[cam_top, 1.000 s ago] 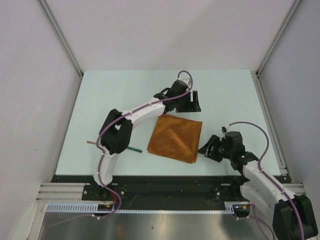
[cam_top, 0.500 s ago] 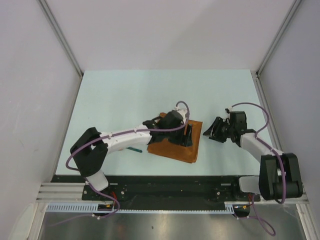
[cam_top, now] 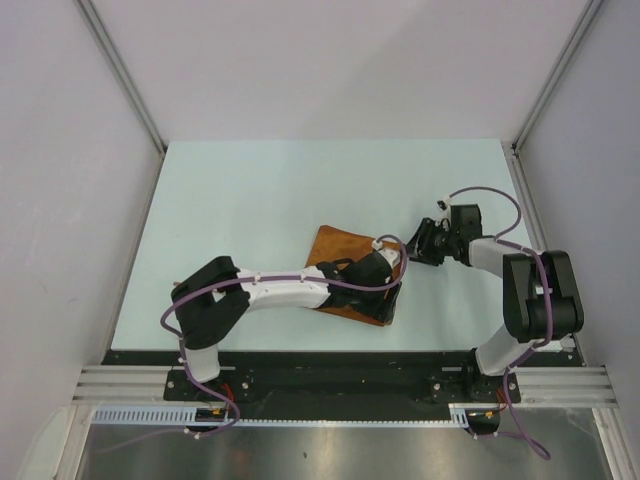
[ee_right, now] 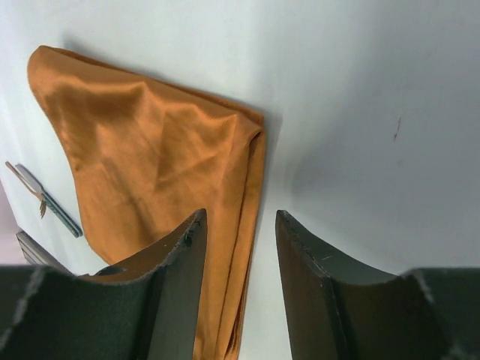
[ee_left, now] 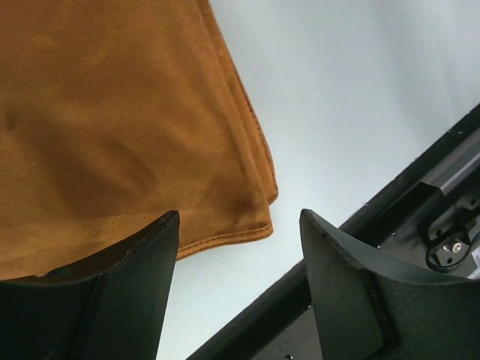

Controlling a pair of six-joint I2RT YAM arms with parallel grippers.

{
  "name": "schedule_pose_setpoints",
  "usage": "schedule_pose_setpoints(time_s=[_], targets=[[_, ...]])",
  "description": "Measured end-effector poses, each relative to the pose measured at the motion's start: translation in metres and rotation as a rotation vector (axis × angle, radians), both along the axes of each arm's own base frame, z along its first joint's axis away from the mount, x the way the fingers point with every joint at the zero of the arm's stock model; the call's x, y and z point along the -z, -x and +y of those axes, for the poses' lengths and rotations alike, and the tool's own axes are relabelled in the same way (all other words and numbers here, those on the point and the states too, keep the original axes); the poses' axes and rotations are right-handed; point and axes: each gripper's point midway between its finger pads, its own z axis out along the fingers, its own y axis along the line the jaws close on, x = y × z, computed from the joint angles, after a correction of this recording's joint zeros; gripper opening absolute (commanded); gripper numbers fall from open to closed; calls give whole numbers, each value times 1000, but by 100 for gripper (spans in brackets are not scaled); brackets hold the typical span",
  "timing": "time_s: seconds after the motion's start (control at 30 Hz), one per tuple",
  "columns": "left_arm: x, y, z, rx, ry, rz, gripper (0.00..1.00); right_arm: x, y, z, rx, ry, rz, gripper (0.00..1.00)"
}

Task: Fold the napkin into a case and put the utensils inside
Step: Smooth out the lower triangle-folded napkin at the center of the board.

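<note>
Left end effector point(ee_left: 238, 219) gapes over napkin point(ee_left: 112, 112) corner.

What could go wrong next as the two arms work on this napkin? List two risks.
1. The napkin shows layered edges at its corner; the left fingers may pinch just one layer.
2. The right fingers hover close to the left arm, so they could collide.

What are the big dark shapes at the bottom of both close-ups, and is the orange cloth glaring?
Left wrist view: the left pincer, close and underlit, shading the napkin. Right wrist view: the right pincer likewise; soft sheen on the napkin's wrinkles, no glare. Top view: even light, sharp.
</note>
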Motion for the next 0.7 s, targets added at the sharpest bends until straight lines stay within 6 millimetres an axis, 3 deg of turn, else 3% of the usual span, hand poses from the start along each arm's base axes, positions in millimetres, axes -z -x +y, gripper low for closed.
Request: schedule_pose_setpoints(time_s=[0.2, 0.57, 0.7], targets=[[2, 0, 0, -5, -24, -11, 63, 16, -4, 3, -9, -11, 26, 42], [11, 6, -3, -7, -62, 2, 59, 16, -13, 9, -29, -32, 12, 42], [17, 12, -1, -6, -82, 18, 48, 17, -16, 10, -34, -37, 9, 41]])
